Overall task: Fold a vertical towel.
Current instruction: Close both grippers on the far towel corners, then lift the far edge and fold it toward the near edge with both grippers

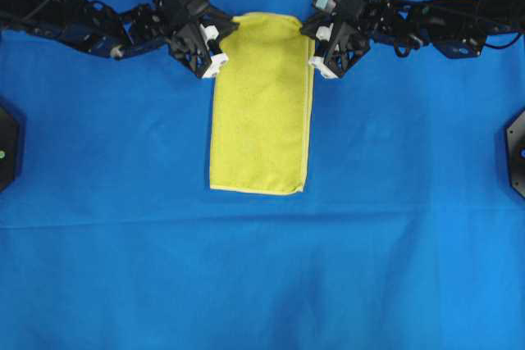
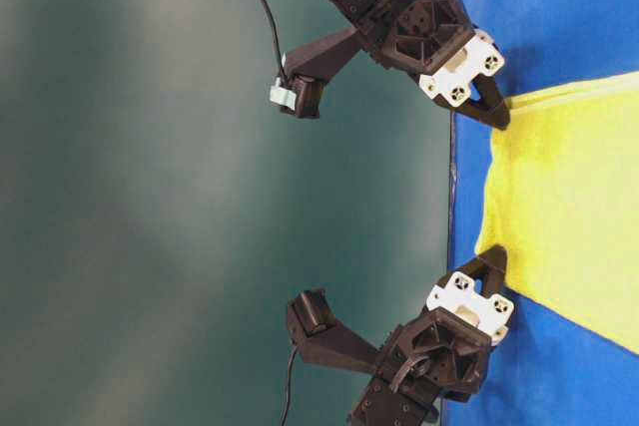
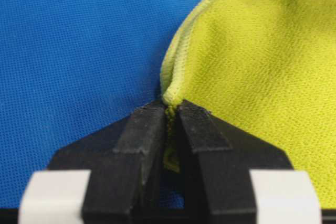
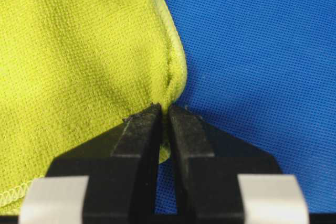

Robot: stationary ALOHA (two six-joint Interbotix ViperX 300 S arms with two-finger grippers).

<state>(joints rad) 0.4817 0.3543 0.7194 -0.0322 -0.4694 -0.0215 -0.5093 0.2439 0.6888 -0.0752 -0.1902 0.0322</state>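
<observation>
Yellow towel [image 1: 261,112] lies flat on the blue cloth [image 1: 262,276] that covers the bench. It is a long shape, with its short ends toward the far edge and the near edge of the bench. It sits in the middle from side to side, and closer to the far edge than to the near edge. Its near end is straight and flat. A stitched hem runs around it, and a thin second layer shows along its right side.

On the left, the left gripper [image 1: 220,56] reaches in from the far left side of the bench. Its two black fingers [image 3: 142,145] are pressed together on the far left corner of the towel. The left wrist view shows it well: a little fold of yellow hem is pinched between the tips, and the hem curves up and away from them. The cloth bunches a bit right at the pinch.

On the right, the right gripper [image 1: 318,61] reaches in from the far right side of the bench. Its jaws are also squeezed together, and they hold the far right corner of the towel. In the right wrist view the yellow edge bends in to the black tips [image 4: 139,140] and goes between them.

The two grippers are level with each other, one at each far corner. In the table-level view both sets of tips touch the towel right at the cloth.
</observation>
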